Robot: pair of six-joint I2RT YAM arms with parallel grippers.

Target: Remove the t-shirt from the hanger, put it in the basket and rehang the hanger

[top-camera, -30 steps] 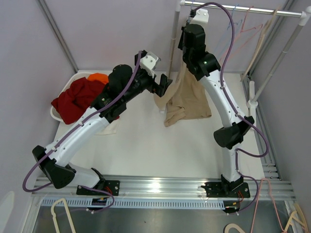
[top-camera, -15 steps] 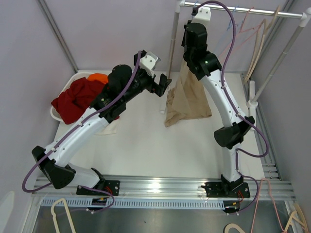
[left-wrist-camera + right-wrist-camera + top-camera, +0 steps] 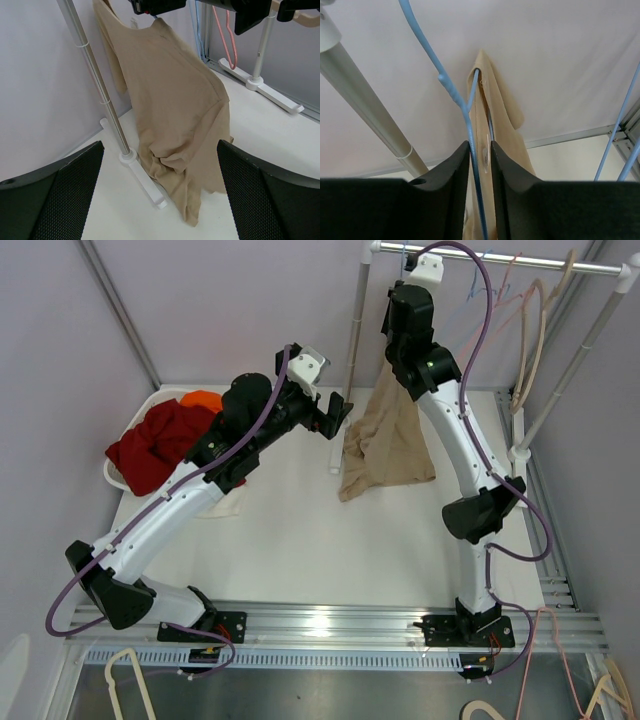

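One t-shirt [image 3: 175, 110] on blue hanger [image 3: 451, 90]; right gripper [image 3: 480, 150] closing on hanger; left gripper [image 3: 335, 418] released, near t-shirt

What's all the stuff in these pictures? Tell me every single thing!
t-shirt: one, tan, hanging from the rack, bottom resting on the table.
hanger: one, blue, inside the t-shirt's neck.
rack: one, white, far side of the table.
spare hangers: several, pink and cream, on the rail at the right.
red clothes: one pile, in the basket.
orange cloth: one, behind the red clothes.
basket: one, white, table's left side.
table: one, white.
loose hangers: a few, cream, below the table's near edge.
left gripper: black, open, beside the t-shirt.
right gripper: black, closing on the hanger.
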